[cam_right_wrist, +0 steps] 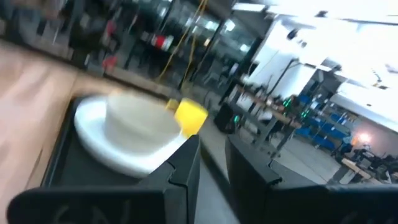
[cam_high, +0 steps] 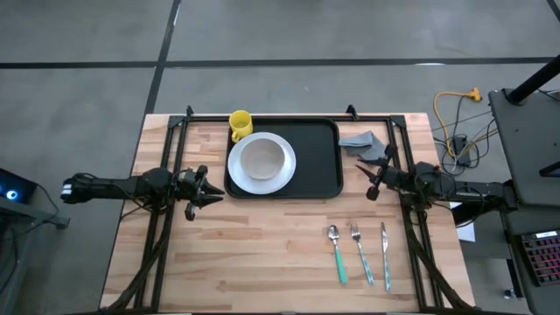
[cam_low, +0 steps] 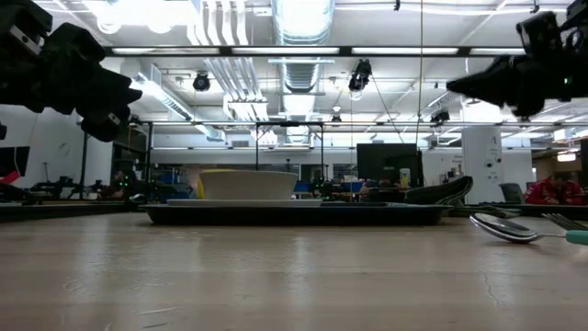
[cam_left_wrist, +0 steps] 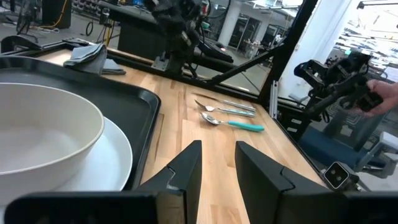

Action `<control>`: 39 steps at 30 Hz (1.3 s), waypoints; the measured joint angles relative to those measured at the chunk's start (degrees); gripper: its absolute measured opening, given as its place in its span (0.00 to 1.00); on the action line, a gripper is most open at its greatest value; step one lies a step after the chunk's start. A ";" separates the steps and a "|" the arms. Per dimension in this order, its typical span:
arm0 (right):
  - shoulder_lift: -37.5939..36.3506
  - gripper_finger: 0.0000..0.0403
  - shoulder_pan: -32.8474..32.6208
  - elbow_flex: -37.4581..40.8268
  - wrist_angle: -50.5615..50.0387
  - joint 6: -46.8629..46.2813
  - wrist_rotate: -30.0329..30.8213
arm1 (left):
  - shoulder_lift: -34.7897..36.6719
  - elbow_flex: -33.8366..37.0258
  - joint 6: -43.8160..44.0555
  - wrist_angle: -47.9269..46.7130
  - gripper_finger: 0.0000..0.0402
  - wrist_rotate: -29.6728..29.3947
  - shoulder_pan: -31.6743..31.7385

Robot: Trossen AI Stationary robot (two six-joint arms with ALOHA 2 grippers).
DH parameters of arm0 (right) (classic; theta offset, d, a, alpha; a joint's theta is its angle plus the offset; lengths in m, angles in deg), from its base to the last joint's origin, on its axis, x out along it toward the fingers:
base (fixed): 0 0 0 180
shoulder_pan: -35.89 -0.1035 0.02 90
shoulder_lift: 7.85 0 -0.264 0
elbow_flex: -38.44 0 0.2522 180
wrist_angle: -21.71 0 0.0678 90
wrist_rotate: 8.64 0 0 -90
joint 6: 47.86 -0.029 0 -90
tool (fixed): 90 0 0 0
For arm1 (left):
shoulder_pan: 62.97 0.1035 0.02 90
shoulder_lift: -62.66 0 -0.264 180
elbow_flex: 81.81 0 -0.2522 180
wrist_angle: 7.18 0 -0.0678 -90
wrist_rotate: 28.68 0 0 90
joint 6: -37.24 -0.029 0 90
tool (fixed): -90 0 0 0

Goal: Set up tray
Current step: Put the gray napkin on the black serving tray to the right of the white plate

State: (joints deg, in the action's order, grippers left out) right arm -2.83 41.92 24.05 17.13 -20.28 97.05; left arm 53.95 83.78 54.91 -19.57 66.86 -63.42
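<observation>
The tray (cam_high: 324, 166) lies at the far centre of the desk (cam_high: 262, 254), between the two end effectors. Left end effector (cam_high: 213, 194), fingers apart, hovers just left of it; right end effector (cam_high: 369, 181), fingers apart, hovers just right.

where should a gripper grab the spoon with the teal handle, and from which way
Take the spoon by its teal handle, coming straight down from above. It lies flat on the wood with the bowl toward the tray; the fork lies close beside it, so close the fingers across the handle's middle.
</observation>
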 joint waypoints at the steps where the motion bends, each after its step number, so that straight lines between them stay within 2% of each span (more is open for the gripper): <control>1: 0.02 0.17 0.02 0.00 2.42 -0.67 0.02 | 0.00 0.00 -0.01 0.00 0.20 0.00 0.00; 6: -0.04 0.17 0.00 -0.02 14.21 -8.98 -1.96 | 0.00 0.00 0.00 -0.03 0.20 0.02 0.00; 9: -0.04 0.17 0.00 -0.02 17.43 -9.43 -2.00 | 0.00 0.00 0.00 -0.05 0.20 0.02 0.02; 17: 0.04 0.17 -0.01 -0.02 17.19 -2.67 -2.03 | 0.00 0.00 0.00 -0.07 0.20 0.04 0.02; 21: 0.04 0.17 0.02 -0.02 17.20 -0.69 2.57 | 0.00 0.00 0.00 -0.09 0.20 0.04 0.06; 24: 0.04 0.17 0.01 -0.02 17.21 -2.83 2.41 | 0.00 0.00 0.01 -0.09 0.20 0.05 0.07; 27: 0.06 0.17 0.00 -0.02 17.27 -14.77 2.43 | 0.00 0.00 0.00 -0.09 0.20 0.06 0.07; 34: 0.02 0.17 0.01 -0.01 18.09 -59.88 2.43 | 0.00 0.00 0.00 -0.09 0.20 0.07 0.07; 39: -0.02 0.17 0.02 -0.02 21.22 -76.87 3.99 | 0.00 0.00 0.00 -0.09 0.20 0.06 0.04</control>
State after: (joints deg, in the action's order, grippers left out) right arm -2.86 41.94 24.03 38.35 -97.14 101.04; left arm 53.95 83.78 54.91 -19.66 66.92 -63.38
